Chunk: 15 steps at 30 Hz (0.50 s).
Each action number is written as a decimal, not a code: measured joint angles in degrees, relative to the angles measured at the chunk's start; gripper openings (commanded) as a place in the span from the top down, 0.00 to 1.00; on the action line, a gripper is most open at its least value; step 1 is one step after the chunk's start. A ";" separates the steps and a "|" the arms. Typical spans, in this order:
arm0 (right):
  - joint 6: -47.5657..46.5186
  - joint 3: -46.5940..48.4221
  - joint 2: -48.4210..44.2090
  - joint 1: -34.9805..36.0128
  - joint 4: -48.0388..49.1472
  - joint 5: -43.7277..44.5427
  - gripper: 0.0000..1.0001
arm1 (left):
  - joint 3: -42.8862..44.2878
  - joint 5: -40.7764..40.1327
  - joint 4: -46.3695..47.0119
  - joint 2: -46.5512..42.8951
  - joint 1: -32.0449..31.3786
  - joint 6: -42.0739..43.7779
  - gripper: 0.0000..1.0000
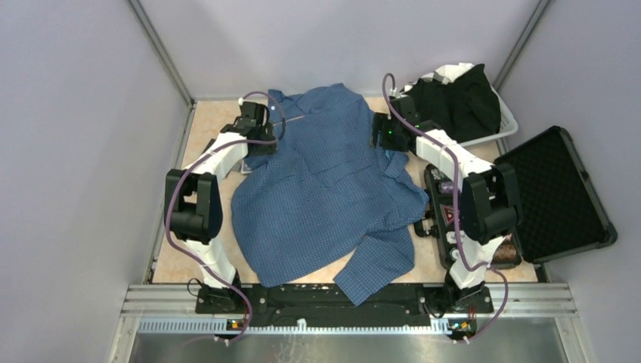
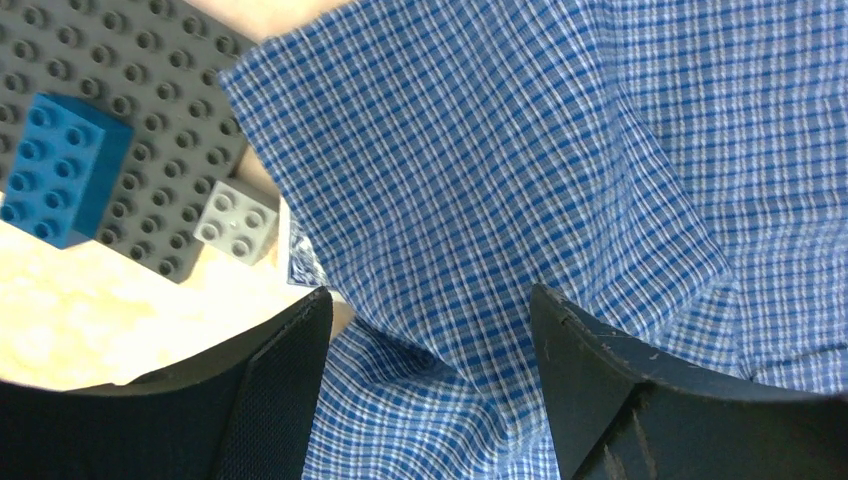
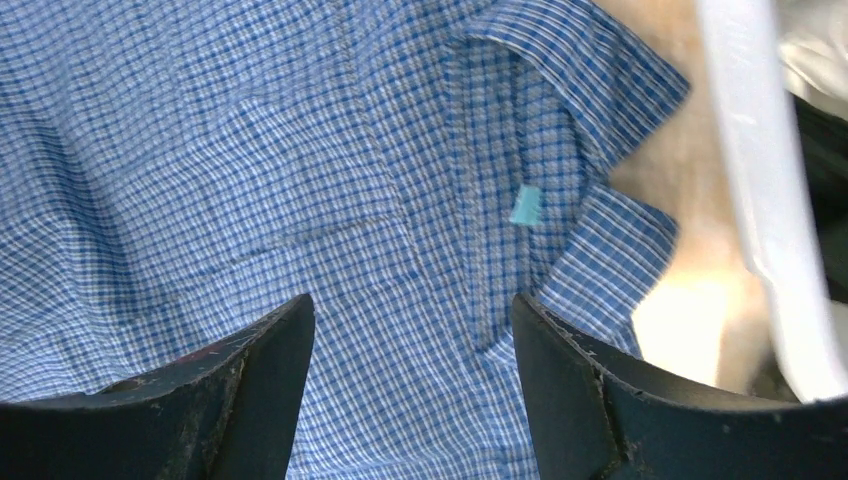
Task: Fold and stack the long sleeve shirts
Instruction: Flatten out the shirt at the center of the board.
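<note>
A blue fine-checked long sleeve shirt point(image 1: 325, 189) lies spread and rumpled across the middle of the table, one sleeve hanging over the near edge. My left gripper point(image 1: 262, 128) stands open over the shirt's far left part, and the checked cloth point(image 2: 480, 170) lies loose under its spread fingers point(image 2: 430, 295). My right gripper point(image 1: 384, 138) stands open at the shirt's far right side. Below its fingers point(image 3: 412, 300) I see the collar and a small turquoise tag point(image 3: 525, 204). Black shirts point(image 1: 462, 102) are piled in a white basket point(image 1: 505, 121) at the back right.
A black hard case point(image 1: 555, 193) with foam lining lies open at the right. A dark tray of small items point(image 1: 444, 215) sits under the right arm. A grey studded baseplate point(image 2: 130, 60) with a blue brick point(image 2: 65, 165) and a grey brick point(image 2: 235, 220) lies beside the shirt's left edge.
</note>
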 measured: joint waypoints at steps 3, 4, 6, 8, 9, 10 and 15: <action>-0.35 -2.73 -3.48 0.31 -1.01 3.02 0.29 | -0.68 1.95 -0.57 -1.20 -0.83 -0.11 0.17; -0.48 -4.28 -5.20 0.52 -1.03 4.09 0.29 | -1.97 2.47 -0.37 -2.58 -1.42 -0.11 0.16; -0.55 -7.96 -9.05 0.90 -1.20 5.73 0.28 | -5.31 3.08 -0.50 -6.38 -3.19 -0.04 0.16; -0.57 -12.11 -13.20 1.05 -1.77 7.23 0.29 | -8.59 3.78 -0.87 -10.58 -5.35 -0.09 0.16; -0.57 -13.86 -14.80 1.07 -1.86 7.65 0.28 | -9.94 4.09 -1.05 -12.48 -6.29 -0.15 0.15; -0.66 -15.58 -16.39 1.09 -2.16 8.07 0.28 | -11.28 4.44 -1.14 -14.32 -7.39 -0.35 0.15; -2.19 -17.92 -17.53 2.03 -2.78 9.03 0.30 | -17.31 6.45 -1.25 -21.14 -11.54 -3.17 0.13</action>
